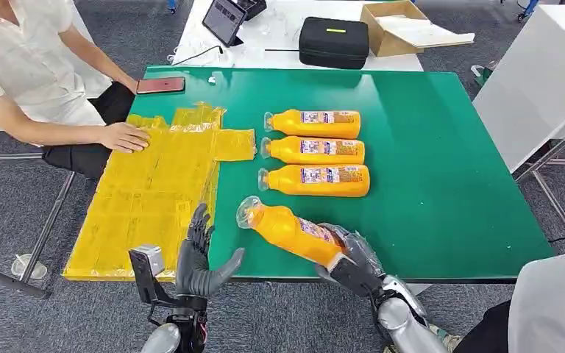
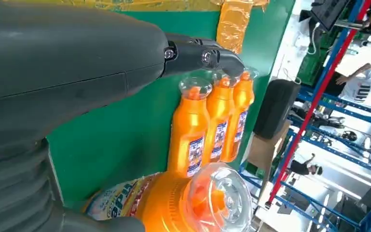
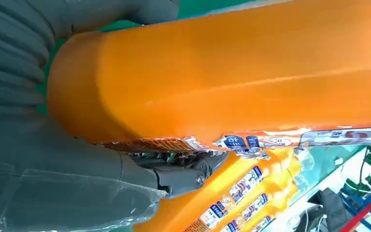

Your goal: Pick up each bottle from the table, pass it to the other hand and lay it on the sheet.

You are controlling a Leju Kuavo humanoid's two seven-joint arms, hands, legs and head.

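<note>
My right hand (image 1: 353,263) grips the base of an orange bottle (image 1: 288,231) with a clear cap, held tilted over the front of the green table (image 1: 441,184), cap pointing toward the left. In the right wrist view the held bottle (image 3: 232,77) fills the picture. My left hand (image 1: 200,261) stands open beside the cap, fingers spread, not touching it. The left wrist view shows the held bottle's cap (image 2: 217,198) close by. Three more orange bottles (image 1: 316,151) lie side by side mid-table. The yellow sheet (image 1: 154,198) covers the table's left part.
A person sits at the left with a hand (image 1: 123,137) resting on the sheet. A red phone (image 1: 160,84) lies at the table's far left corner. Behind stand a tablet (image 1: 224,20), a black case (image 1: 333,42) and a cardboard box (image 1: 401,28).
</note>
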